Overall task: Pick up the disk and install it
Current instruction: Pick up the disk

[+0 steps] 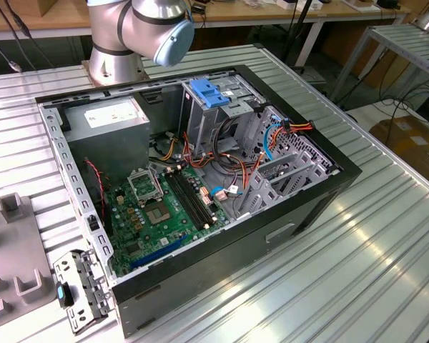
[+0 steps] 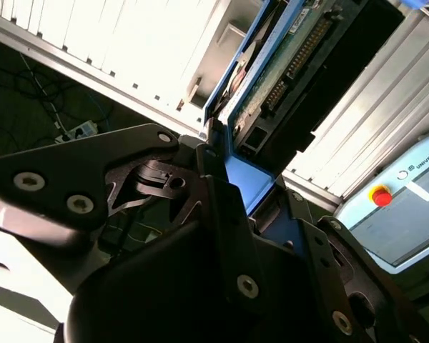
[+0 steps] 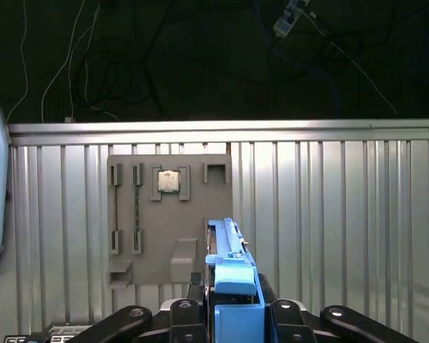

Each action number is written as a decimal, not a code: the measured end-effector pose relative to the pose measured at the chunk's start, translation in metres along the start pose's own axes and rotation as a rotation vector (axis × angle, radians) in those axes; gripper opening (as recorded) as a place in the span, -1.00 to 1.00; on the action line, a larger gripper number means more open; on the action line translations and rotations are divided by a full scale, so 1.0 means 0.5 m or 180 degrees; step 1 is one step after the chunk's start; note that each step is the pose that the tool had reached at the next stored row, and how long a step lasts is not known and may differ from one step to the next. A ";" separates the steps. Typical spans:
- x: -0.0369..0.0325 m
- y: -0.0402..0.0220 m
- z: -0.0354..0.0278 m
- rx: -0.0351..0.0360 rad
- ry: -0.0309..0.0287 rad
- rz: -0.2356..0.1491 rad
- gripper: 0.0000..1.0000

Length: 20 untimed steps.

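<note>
In both wrist views my gripper (image 3: 232, 304) (image 2: 237, 187) is shut on the disk. The first wrist view has the disk (image 3: 229, 268) edge-on, its blue side rail standing up between the black fingers (image 3: 189, 296) above the ribbed metal table (image 3: 329, 214). In the second wrist view the disk (image 2: 289, 61) turns its green circuit-board underside and connector pins toward the camera, with the blue rail along its edge. The open computer case (image 1: 307, 207) lies on its side in the middle of the exterior view, and its metal drive cage (image 1: 286, 168) sits at the case's right end.
A grey fixture tray (image 3: 146, 246) holding a small chip lies on the table beyond the gripper. Inside the case are a motherboard (image 1: 164, 207), a grey power-supply box (image 1: 111, 114), a blue latch (image 1: 207, 93) and loose cables. The arm's base (image 1: 114, 57) stands behind the case. A control pendant (image 2: 407, 204) with a red button is nearby.
</note>
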<state>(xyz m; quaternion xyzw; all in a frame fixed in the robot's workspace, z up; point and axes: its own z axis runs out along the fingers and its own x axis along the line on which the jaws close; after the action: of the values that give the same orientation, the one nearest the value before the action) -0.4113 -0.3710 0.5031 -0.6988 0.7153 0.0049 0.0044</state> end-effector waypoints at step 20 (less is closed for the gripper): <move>-0.002 -0.072 0.000 0.0000 0.0000 0.0000 -0.25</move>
<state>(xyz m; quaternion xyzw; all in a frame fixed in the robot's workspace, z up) -0.3753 -0.3710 0.5031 -0.6988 0.7153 0.0049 0.0043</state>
